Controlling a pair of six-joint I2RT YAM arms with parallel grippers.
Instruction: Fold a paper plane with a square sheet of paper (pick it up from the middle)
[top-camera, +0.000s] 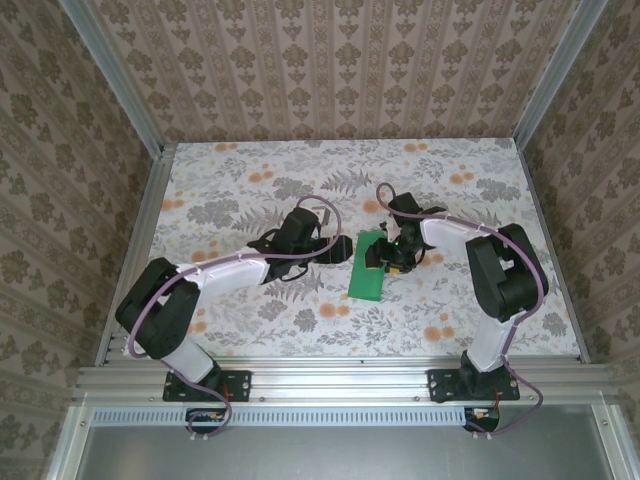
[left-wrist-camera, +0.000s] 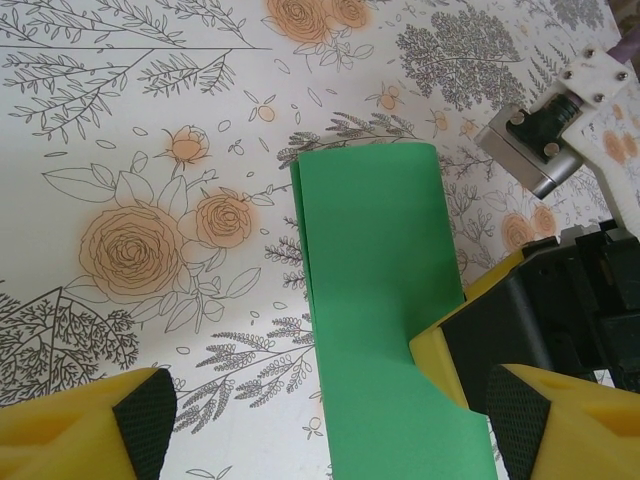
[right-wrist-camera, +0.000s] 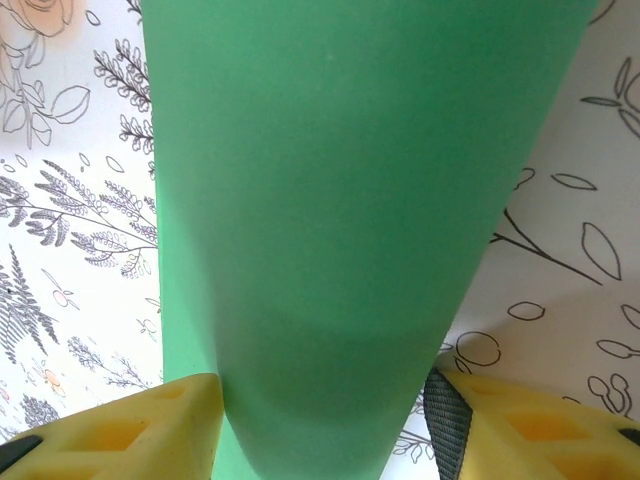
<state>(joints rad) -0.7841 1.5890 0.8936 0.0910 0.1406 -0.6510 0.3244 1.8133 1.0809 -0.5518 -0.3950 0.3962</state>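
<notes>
Paper (top-camera: 366, 275), plain green, lying under right end effector (right-wrist-camera: 322, 420).

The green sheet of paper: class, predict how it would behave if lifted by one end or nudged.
Probably floppy: the green sheet of paper looks thin, its folded layers loose and rounded at the far end. Likely very light, so a nudge may slide it over the flat table rather than tip it.

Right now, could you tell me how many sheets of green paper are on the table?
1. The green sheet lies folded at the middle of the table, with the left claw on its left and the right claw at its right edge. Another underneath could be hidden.
</notes>
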